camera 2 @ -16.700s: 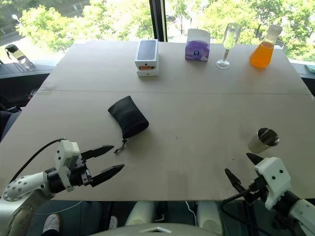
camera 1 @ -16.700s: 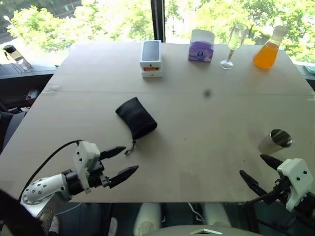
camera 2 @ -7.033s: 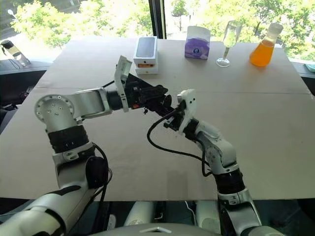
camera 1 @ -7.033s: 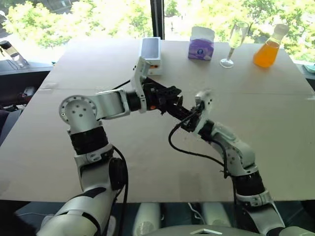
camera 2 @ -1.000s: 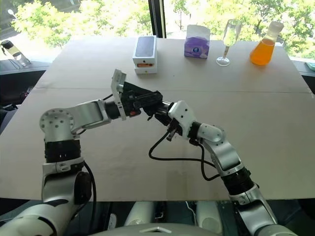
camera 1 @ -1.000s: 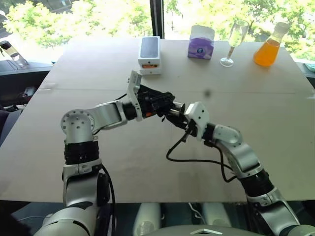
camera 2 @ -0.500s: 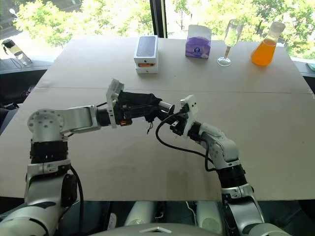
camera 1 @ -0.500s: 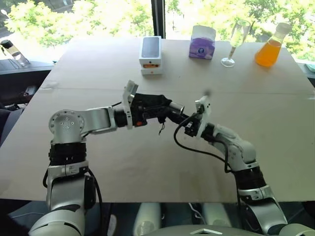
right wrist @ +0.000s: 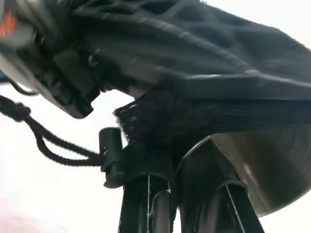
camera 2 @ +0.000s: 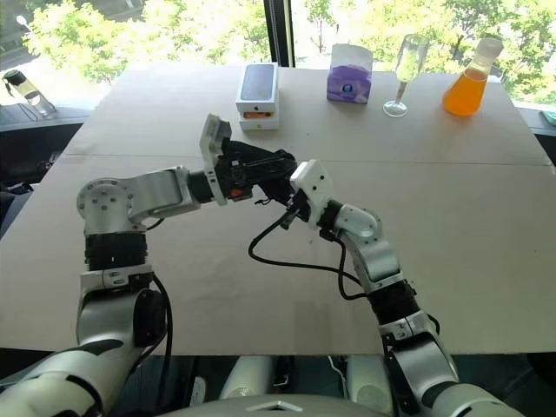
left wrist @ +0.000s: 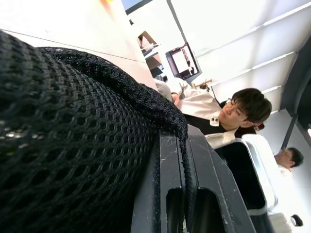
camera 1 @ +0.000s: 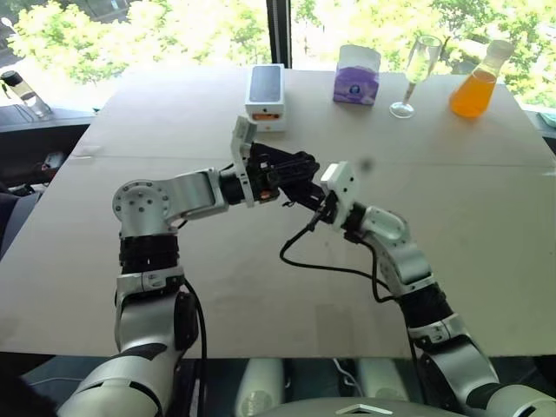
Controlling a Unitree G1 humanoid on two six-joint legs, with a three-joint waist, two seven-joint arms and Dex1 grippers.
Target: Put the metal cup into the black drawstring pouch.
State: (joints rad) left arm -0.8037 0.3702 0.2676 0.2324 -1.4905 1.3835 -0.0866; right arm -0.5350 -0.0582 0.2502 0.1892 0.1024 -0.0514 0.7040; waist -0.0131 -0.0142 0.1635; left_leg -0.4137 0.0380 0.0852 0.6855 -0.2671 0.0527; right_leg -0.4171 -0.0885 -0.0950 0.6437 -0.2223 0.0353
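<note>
Above the middle of the table both grippers meet at the black drawstring pouch [camera 1: 280, 167]. My left gripper [camera 1: 294, 180] is shut on its mesh fabric [left wrist: 73, 145], pinched between the fingers [left wrist: 167, 194]. My right gripper [camera 1: 318, 202] comes in from the right, shut at the pouch's mouth. In the right wrist view the pouch's hem [right wrist: 150, 116] lies over the fingertips, and the metal cup [right wrist: 277, 165] shows as a shiny curved wall right beside them, its rim running between the fingers. The drawstring cord [right wrist: 48, 141] and its toggle [right wrist: 111, 155] hang beside them.
At the table's far edge stand a white phone box [camera 1: 265, 97], a purple tissue box [camera 1: 356, 76], a clear stemmed glass [camera 1: 415, 76] and an orange flask [camera 1: 474, 82]. A person [left wrist: 228, 111] sits beyond the table in the left wrist view.
Both hands have carried the pouch a little up and away from me. The cup's silver end, which stuck out of the pouch half a second ago, is now out of sight in the head views but still shows bare in the right wrist view.
</note>
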